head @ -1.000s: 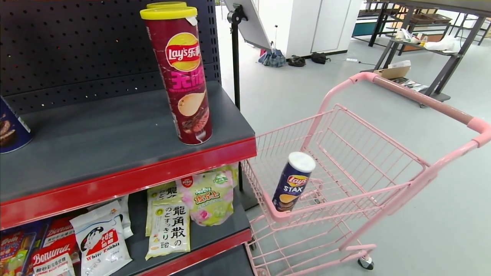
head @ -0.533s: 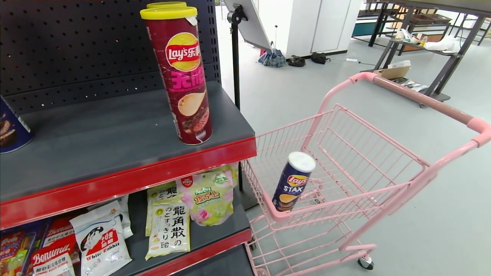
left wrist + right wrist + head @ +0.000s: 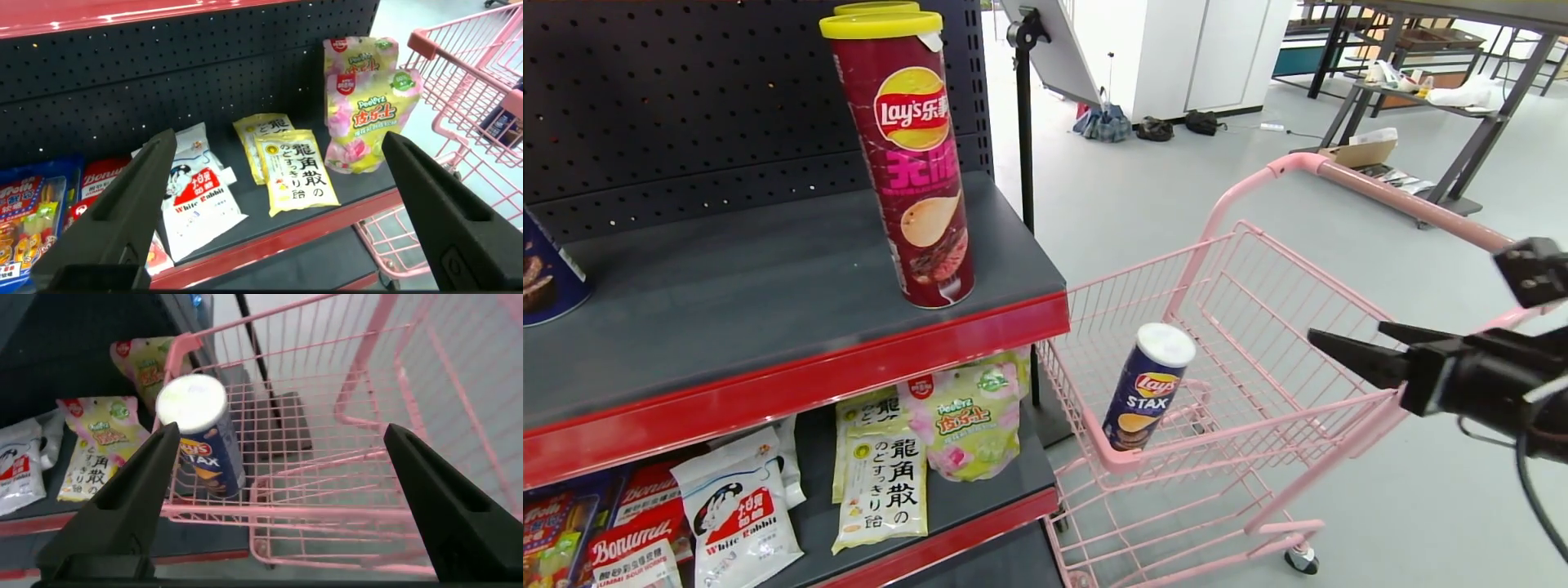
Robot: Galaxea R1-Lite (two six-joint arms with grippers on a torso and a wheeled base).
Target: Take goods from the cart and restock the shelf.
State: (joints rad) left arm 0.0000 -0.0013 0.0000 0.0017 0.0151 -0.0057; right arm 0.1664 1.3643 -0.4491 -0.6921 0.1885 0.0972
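A blue chip can [image 3: 1147,388] with a white lid stands tilted in the front left corner of the pink cart [image 3: 1388,194]. My right gripper [image 3: 1347,339] hangs open over the cart's right rim, empty, well to the right of the can. In the right wrist view the can [image 3: 204,437] lies ahead of the open gripper [image 3: 279,431], towards one finger. A tall red chip can [image 3: 907,155] with a yellow lid stands on the grey upper shelf [image 3: 727,278]. My left gripper [image 3: 278,140] is open and empty, facing the lower shelf [image 3: 270,233].
Snack bags [image 3: 882,474] lie on the lower shelf under the red shelf edge [image 3: 792,384]. A dark blue container [image 3: 543,273] stands at the upper shelf's far left. A black stand pole [image 3: 1025,122] rises between shelf and cart. Open floor lies right of the cart.
My right gripper has come into the head view from the right, over the cart's right rim. The cans, cart and shelf goods have not moved.
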